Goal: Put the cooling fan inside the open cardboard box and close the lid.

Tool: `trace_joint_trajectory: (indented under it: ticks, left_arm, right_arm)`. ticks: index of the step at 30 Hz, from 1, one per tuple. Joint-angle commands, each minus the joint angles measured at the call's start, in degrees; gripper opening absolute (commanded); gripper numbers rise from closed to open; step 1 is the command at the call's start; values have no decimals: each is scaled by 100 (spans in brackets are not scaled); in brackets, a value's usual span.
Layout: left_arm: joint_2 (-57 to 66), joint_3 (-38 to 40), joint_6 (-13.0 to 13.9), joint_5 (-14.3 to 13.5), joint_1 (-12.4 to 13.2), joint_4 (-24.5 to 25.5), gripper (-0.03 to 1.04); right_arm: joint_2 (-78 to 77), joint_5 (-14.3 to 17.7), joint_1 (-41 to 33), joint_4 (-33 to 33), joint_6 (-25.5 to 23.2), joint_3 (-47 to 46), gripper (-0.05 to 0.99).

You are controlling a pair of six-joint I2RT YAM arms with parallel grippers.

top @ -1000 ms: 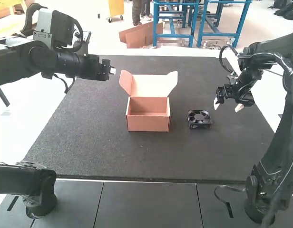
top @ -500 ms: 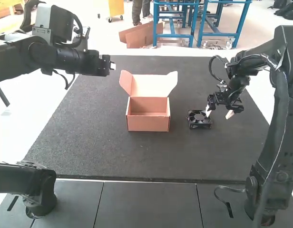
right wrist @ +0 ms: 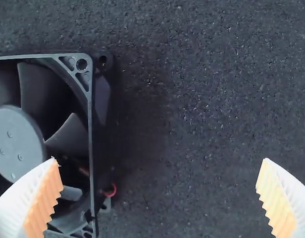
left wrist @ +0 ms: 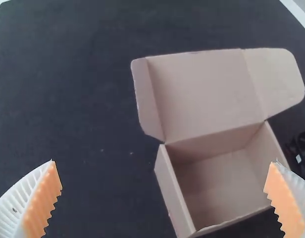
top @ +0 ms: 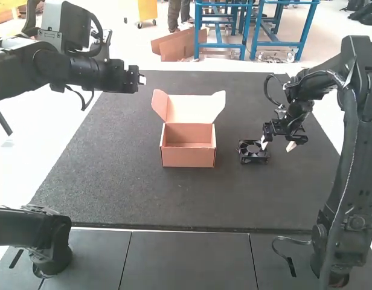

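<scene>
Fan (right wrist: 38, 134) lies flat, black, square-framed with curved blades, partly under the wide-open right hand (top: 277, 142).

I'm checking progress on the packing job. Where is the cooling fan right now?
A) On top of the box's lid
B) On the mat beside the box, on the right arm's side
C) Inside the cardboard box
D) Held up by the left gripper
B: the cooling fan lies flat on the black mat beside the open cardboard box, with the open right gripper over its edge.
</scene>
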State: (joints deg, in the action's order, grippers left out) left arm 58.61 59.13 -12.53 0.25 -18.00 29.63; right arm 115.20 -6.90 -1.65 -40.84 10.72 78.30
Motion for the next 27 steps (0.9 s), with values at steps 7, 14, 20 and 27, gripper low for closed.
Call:
trace_joint_trajectory:
  ticks: [7, 14, 20, 27]
  left_arm:
    - [37, 300, -74, 28, 51, 8, 97]
    - [37, 344, -100, 28, 51, 78, 97]
    - [37, 388, -100, 28, 51, 105, 97]
    - [37, 388, -91, 28, 51, 96, 97]
  right_arm:
    - [231, 153, -55, 146, -70, 212, 90]
    - [416, 197, -55, 155, -79, 440, 90]
    - [609, 303, -99, -21, -70, 475, 76]
    - [636, 162, -195, -381, -70, 458, 49]
